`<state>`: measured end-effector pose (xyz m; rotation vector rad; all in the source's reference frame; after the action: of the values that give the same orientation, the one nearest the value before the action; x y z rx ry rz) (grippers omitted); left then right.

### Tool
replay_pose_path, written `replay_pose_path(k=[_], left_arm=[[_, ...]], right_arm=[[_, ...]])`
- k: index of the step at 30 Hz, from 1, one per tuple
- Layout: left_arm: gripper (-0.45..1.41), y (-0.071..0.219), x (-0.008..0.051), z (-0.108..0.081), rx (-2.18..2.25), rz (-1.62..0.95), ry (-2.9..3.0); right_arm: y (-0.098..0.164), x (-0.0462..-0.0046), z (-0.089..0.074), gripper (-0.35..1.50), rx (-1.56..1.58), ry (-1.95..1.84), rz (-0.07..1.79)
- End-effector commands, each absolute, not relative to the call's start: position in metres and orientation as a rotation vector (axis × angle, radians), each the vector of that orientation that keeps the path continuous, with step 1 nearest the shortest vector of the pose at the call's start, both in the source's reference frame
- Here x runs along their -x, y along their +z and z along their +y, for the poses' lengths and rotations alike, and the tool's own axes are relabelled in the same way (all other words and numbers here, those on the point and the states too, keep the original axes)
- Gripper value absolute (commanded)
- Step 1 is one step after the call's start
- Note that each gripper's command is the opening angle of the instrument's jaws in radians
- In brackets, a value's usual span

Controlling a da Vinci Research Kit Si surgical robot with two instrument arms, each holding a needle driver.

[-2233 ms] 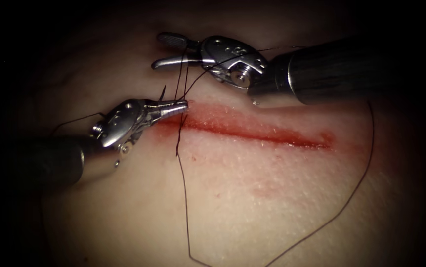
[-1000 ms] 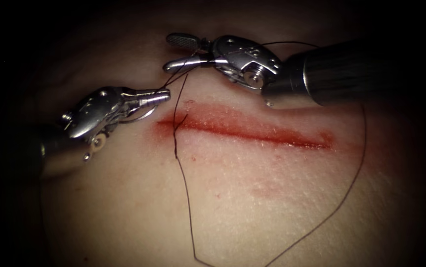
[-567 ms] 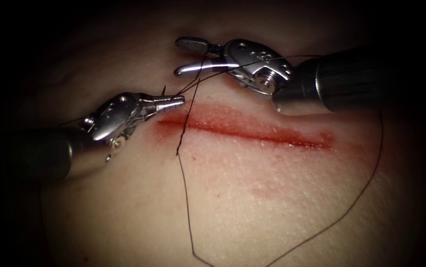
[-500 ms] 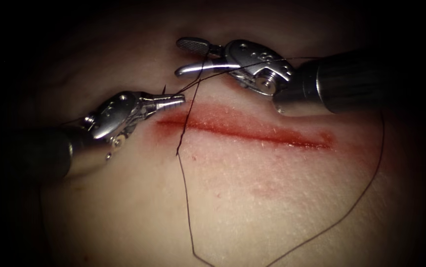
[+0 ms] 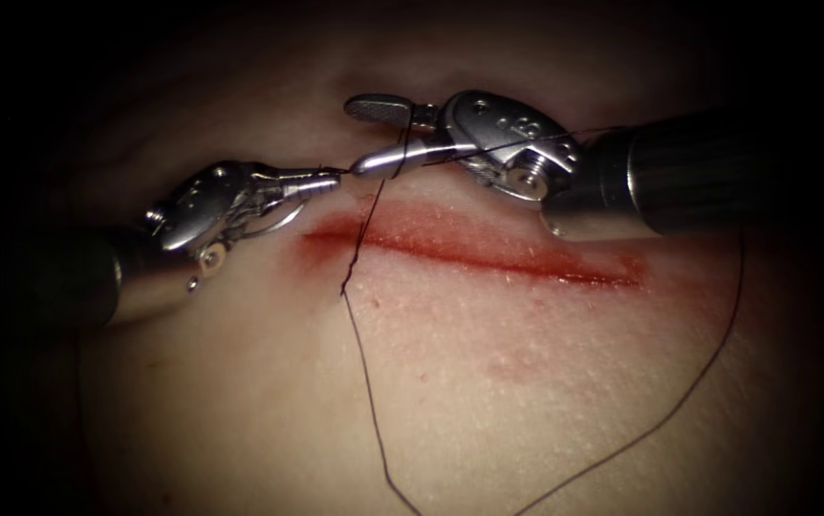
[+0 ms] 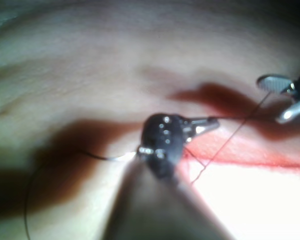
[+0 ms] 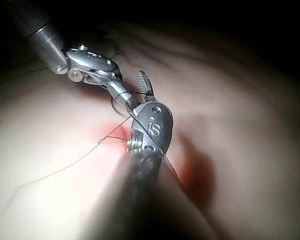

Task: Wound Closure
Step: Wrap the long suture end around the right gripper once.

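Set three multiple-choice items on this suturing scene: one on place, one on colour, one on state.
1. The needle is: A in the left tool, out of the tissue; B in the right tool; C in the cut.
2. The fluid is: A green; B red; C blue.
3. The right tool is: A shut on thread; B shut on tissue; C open.
A: its curve shows under the shut left tool. B: red along the cut. C: jaws apart, thread draped over one.

Dim, vignetted edges (wrist glare)
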<state>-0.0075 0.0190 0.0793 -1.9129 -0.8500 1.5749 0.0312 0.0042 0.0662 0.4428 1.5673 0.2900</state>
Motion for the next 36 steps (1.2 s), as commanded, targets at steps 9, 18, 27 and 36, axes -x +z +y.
replay_pose_path(k=[9,18,27,36], left_arm=[[-0.35,0.0780,0.0071,0.0231,1.922,-0.899,1.515],[-0.35,0.0765,0.0057,0.0246,1.919,-0.920,1.492],[-0.35,0.0764,0.0063,0.0223,1.928,-0.910,1.506],[-0.35,0.0780,0.0076,0.0235,1.926,-0.903,1.508]], right_arm=[[0.0665,-0.0309,0.0035,0.77,-0.431,0.272,1.568],[0.0671,-0.0289,0.0043,0.75,-0.357,0.329,1.546],[0.0674,-0.0280,0.0056,0.80,-0.292,0.406,1.548],[0.0669,-0.0289,0.0045,0.80,-0.323,0.367,1.559]])
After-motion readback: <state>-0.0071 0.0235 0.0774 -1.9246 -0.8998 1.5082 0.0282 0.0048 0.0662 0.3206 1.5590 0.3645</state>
